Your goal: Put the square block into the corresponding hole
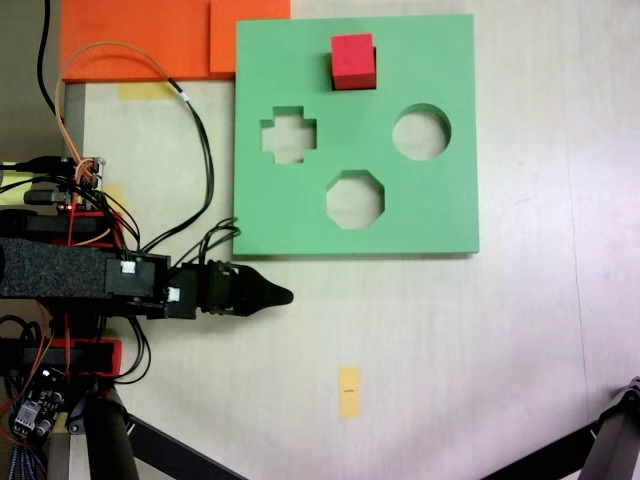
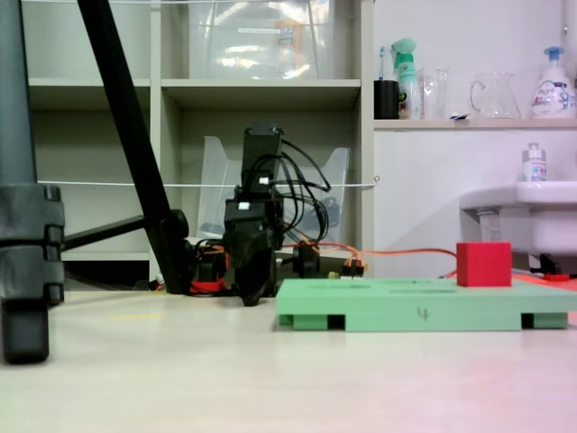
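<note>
- The square block (image 1: pixel 352 60) sits on the green foam board (image 1: pixel 440 210) near its top edge in the fixed view from above; in the low fixed view the block (image 2: pixel 484 264) stands up on the board's top (image 2: pixel 397 311) at its right end.
- You can see dark edges beside the block, so it may already sit in the square hole; I cannot tell how deep.
- Your claw (image 1: pixel 285 295) lies on the counter (image 1: pixel 450 350) just below the board's lower left corner, holding nothing; its tip tapers to one point, so I cannot tell how far apart the jaws are.
- Cross-shaped (image 1: pixel 288 136), round (image 1: pixel 421 132) and octagonal (image 1: pixel 355 199) cut-outs are unfilled.
</note>
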You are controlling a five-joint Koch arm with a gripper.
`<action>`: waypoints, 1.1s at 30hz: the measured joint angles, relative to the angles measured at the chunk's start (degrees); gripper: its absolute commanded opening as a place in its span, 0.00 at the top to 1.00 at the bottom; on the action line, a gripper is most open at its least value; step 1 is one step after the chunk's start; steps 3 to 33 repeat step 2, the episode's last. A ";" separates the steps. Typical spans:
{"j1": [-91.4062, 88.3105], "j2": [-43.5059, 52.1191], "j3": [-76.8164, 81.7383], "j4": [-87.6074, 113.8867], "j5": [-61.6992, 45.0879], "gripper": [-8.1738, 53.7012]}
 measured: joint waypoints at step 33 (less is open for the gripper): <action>0.00 0.00 0.00 0.00 0.00 0.32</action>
